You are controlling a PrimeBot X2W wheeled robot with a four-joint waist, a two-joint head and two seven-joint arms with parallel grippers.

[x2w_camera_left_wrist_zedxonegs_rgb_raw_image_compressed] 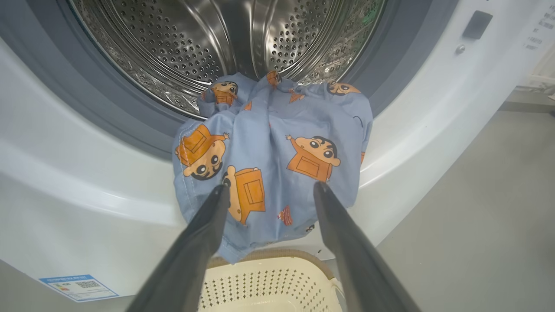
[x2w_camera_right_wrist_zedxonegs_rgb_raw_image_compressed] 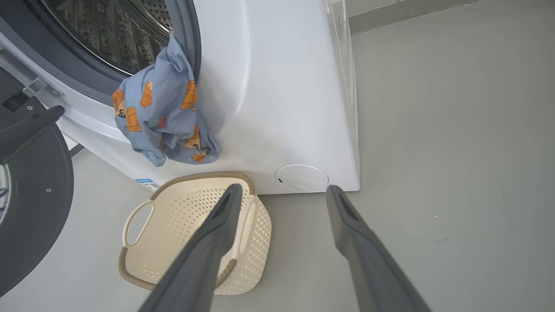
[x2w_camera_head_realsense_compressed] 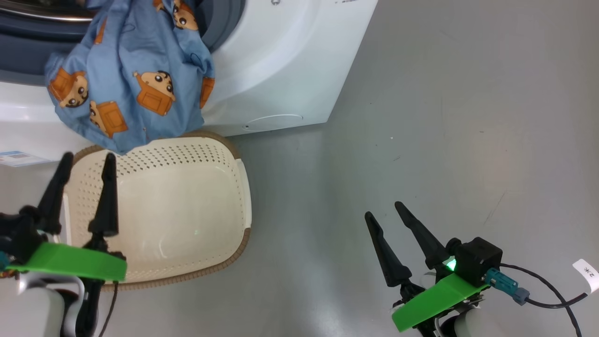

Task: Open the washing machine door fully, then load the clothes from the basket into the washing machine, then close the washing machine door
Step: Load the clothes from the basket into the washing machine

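Observation:
The blue clothes (x2w_camera_head_realsense_compressed: pixel 131 75) with orange cartoon prints hang over the washing machine's (x2w_camera_head_realsense_compressed: pixel 281 61) grey gasket, half in the steel drum (x2w_camera_left_wrist_zedxonegs_rgb_raw_image_compressed: pixel 208 47) and half drooping down the white front above the basket (x2w_camera_head_realsense_compressed: pixel 187 220). The cream basket stands on the floor with nothing in it. My left gripper (x2w_camera_head_realsense_compressed: pixel 89 159) is open over the basket's left side, its fingers pointing up at the hanging clothes (x2w_camera_left_wrist_zedxonegs_rgb_raw_image_compressed: pixel 269 164) without touching them. To the right, above bare floor, my right gripper (x2w_camera_head_realsense_compressed: pixel 383 208) is open too. The black washing machine door (x2w_camera_right_wrist_zedxonegs_rgb_raw_image_compressed: pixel 30 203) stands swung open at the left of the right wrist view.
A round white service flap (x2w_camera_head_realsense_compressed: pixel 273 122) sits low on the washer front, and a blue sticker (x2w_camera_head_realsense_compressed: pixel 18 158) at its lower left. Grey floor (x2w_camera_head_realsense_compressed: pixel 468 140) stretches to the right of the washer. A cable and white tag (x2w_camera_head_realsense_compressed: pixel 587 274) trail from my right wrist.

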